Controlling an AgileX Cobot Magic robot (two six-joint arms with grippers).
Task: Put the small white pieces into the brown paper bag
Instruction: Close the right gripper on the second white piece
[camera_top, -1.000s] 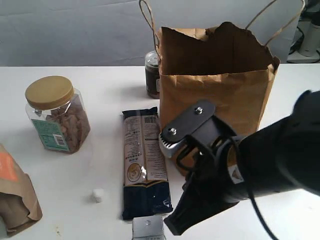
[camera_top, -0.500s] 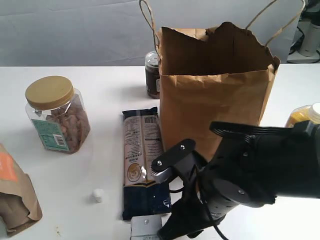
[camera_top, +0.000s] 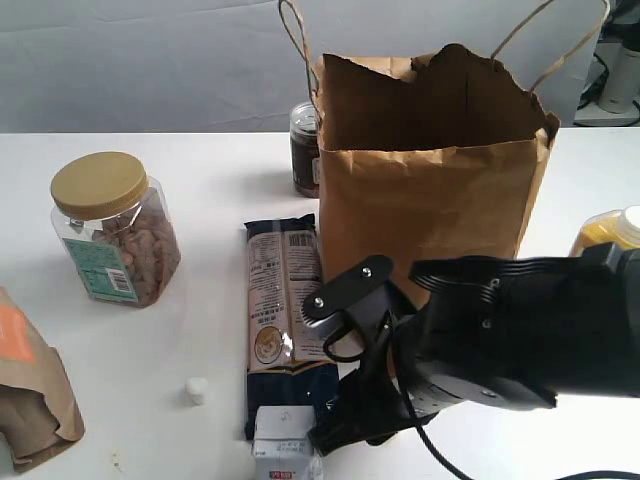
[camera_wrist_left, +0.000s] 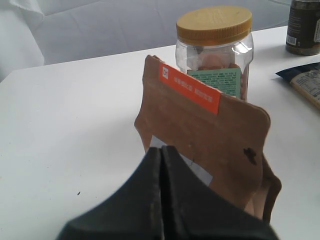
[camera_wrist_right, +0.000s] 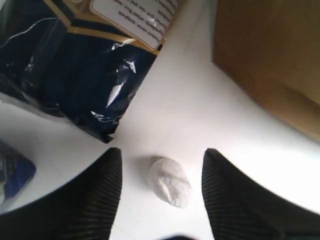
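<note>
The tall brown paper bag (camera_top: 432, 190) stands upright at the back centre, its top open; its lower wall (camera_wrist_right: 272, 55) shows in the right wrist view. One small white piece (camera_wrist_right: 171, 182) lies on the table between the open fingers of my right gripper (camera_wrist_right: 162, 172), touching neither. In the exterior view the right arm (camera_top: 470, 350) hangs low in front of the bag and hides that piece. Another small white piece (camera_top: 196, 390) lies on the table left of the dark blue packet. My left gripper (camera_wrist_left: 161, 152) is shut on nothing, just in front of the short pouch.
A dark blue snack packet (camera_top: 285, 325) lies left of the bag. A yellow-lidded jar (camera_top: 108, 228) stands at left, a short brown pouch with an orange label (camera_wrist_left: 205, 145) at the near left. A dark jar (camera_top: 304, 148) sits behind the bag, a white box (camera_top: 284, 450) at the front edge, a yellow jar (camera_top: 608, 232) at right.
The right arm has dropped from in front of the bag to just above the table and shifted a little. The white box at the front edge now shows more.
</note>
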